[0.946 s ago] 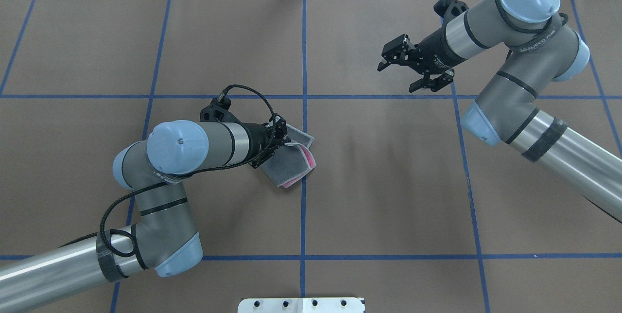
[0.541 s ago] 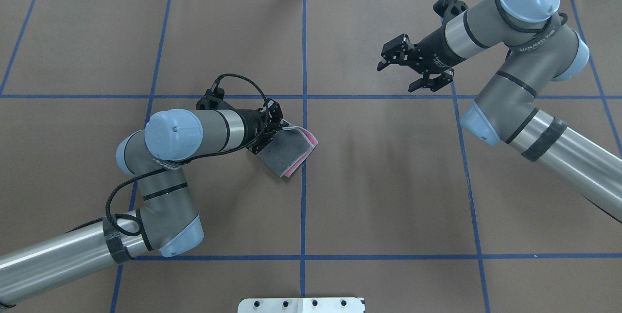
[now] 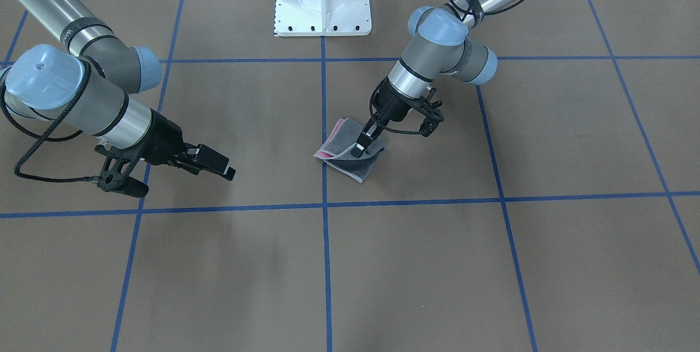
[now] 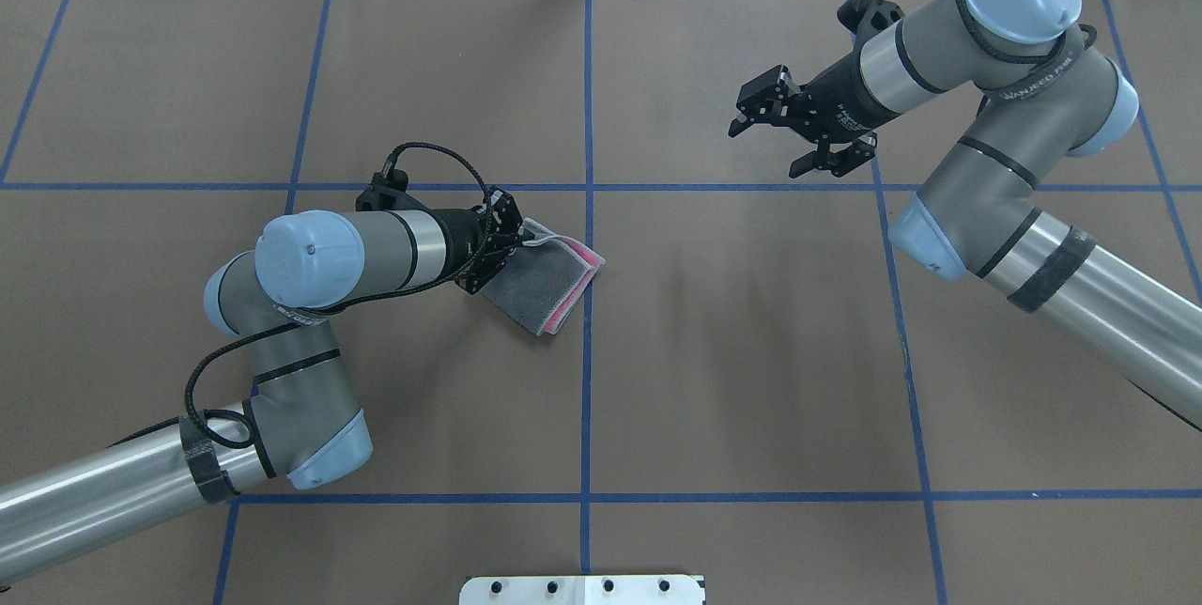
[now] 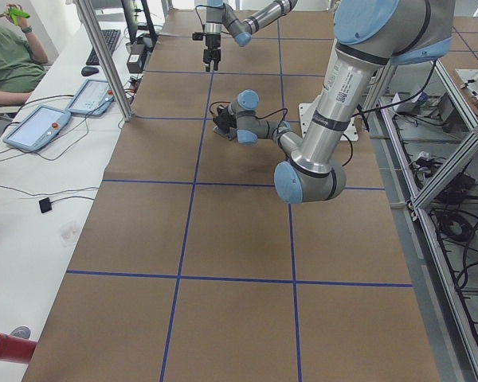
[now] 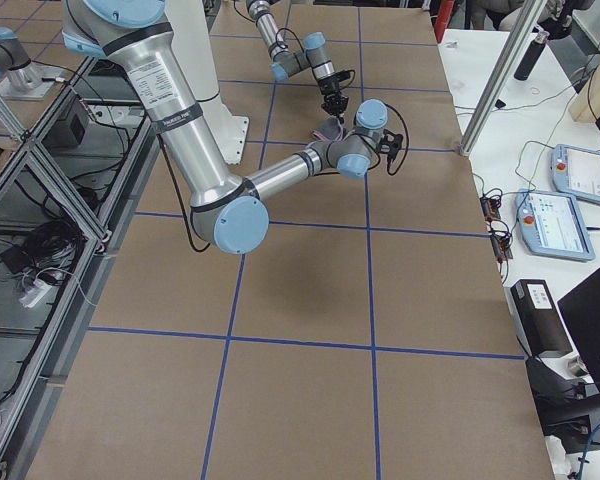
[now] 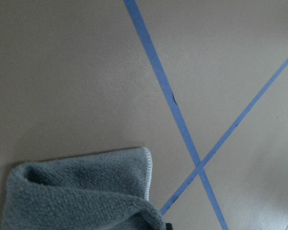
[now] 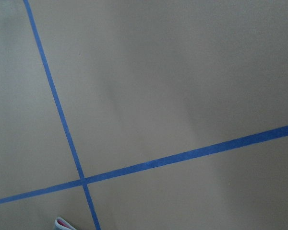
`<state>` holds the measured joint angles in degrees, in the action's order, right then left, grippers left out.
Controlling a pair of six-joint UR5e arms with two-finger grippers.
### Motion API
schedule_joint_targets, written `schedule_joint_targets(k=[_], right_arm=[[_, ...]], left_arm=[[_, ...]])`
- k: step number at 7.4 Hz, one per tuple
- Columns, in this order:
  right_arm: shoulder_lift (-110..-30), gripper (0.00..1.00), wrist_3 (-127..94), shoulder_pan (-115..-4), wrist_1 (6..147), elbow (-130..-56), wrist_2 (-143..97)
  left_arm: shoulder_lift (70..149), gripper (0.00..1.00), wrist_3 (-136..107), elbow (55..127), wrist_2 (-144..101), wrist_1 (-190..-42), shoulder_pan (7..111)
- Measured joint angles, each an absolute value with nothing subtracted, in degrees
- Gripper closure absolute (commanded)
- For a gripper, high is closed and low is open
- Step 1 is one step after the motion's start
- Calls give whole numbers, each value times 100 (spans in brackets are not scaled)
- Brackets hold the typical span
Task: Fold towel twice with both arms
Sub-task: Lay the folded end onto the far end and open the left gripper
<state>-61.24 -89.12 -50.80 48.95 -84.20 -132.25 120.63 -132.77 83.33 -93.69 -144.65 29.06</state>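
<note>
The towel [image 4: 549, 281] lies near the middle of the tabletop [image 4: 751, 351], just beside a blue line [image 4: 587, 398], on the left arm's side. It is folded into a small pack, dark grey on top, with pink peeking out along 1 side. The left pincer [image 4: 519, 239] sits low at 1 corner and pinches the pale edge of the top layer. I think that is so it can lay the layer down flat. The cloth looks a bit puffed up there. The right pincer [image 4: 765, 151] hangs in the air well apart from the towel, its 2 fingers spread wide, holding nothing. I guess it waits there so it cannot bump the cloth.
</note>
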Motion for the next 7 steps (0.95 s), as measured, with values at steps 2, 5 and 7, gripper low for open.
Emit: schedule_joint_targets(k=[2,5,7], right_arm=[[-6120,1,-8912,-5080,4896,-8420,-13222],[-6125,1,-8906,-5080,4896,-8420,-13219],[-6126,1,-8904,-5080,4896,-8420,-13219]], left_arm=[[12048,100,-13287,8238,-9367,-14482,2909],[12090,1,-13426,8099,-9358,-14492,2907],[12101,0,-13439,8057,-9324,-14495,2907]])
